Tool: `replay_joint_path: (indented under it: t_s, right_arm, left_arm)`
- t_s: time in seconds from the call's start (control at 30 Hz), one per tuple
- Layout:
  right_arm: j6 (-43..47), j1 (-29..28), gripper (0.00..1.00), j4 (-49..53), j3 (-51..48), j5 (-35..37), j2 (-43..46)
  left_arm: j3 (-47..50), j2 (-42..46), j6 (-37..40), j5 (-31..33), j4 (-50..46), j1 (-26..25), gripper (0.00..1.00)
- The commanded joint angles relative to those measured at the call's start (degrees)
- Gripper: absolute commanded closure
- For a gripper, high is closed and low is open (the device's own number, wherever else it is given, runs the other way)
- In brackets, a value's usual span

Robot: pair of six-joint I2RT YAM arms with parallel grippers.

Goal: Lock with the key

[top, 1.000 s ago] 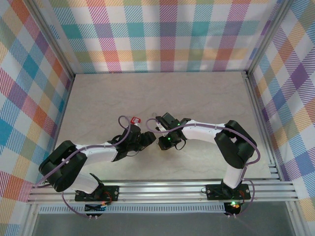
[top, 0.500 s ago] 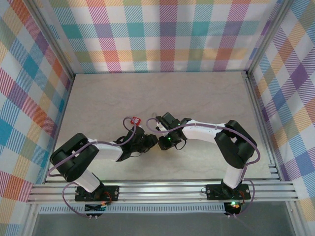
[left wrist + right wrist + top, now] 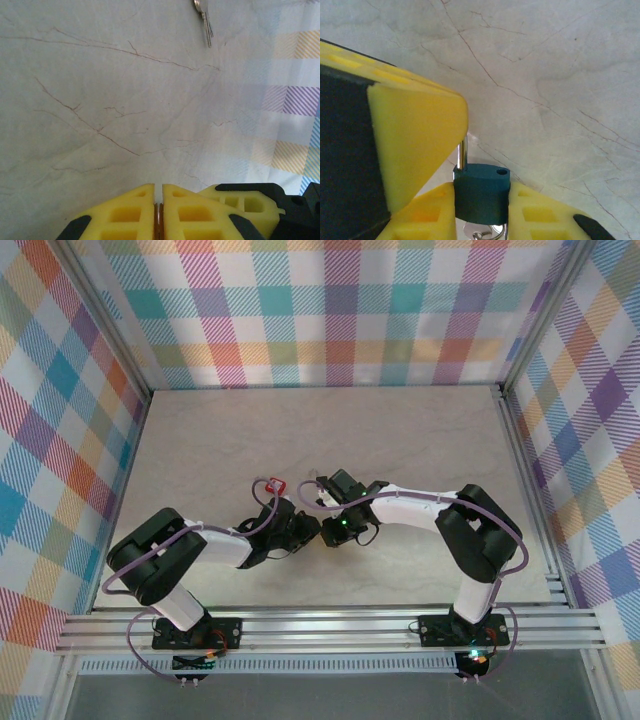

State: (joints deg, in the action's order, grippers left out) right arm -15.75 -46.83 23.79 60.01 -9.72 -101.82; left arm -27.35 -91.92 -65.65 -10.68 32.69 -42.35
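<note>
Right end effector (image 3: 482,205) grasps the dark padlock (image 3: 482,190); left end effector (image 3: 158,196) is clenched, the key (image 3: 205,25) lying apart at frame top. Working on the padlock seems next.

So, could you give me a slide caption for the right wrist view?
Right gripper grips a dark teal padlock by its body; marbled tabletop behind.

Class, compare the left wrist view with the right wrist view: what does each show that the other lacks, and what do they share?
Left wrist: the key lying on the table, a plaid wall, and the left hand shut. Right wrist: the right hand clamping a padlock. Shared: marbled tabletop, yellow fingers.
</note>
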Motion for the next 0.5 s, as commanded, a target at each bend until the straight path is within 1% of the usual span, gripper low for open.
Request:
replay_joint_path:
  t_s: [0.0,0.07,0.3,0.47]
  right_arm:
    - [-0.4,0.3,0.77,-1.7,-0.2,-1.8,1.4]
    - [-0.4,0.4,0.77,-1.8,-0.3,-1.9,1.4]
    - [-0.4,0.3,0.77,-2.2,-0.7,-2.0,2.1]
    - [-0.1,0.5,0.71,-3.4,-1.8,-1.9,4.1]
  left_arm:
    - [-0.5,-0.9,-0.2,-1.1,2.6,-0.9,0.94]
    - [-0.4,-1.0,-0.3,-1.1,2.9,-0.9,1.00]
    - [0.3,0.3,0.4,-0.6,3.8,-0.9,1.00]
    - [-0.8,3.1,3.0,0.9,-1.0,-0.9,1.00]
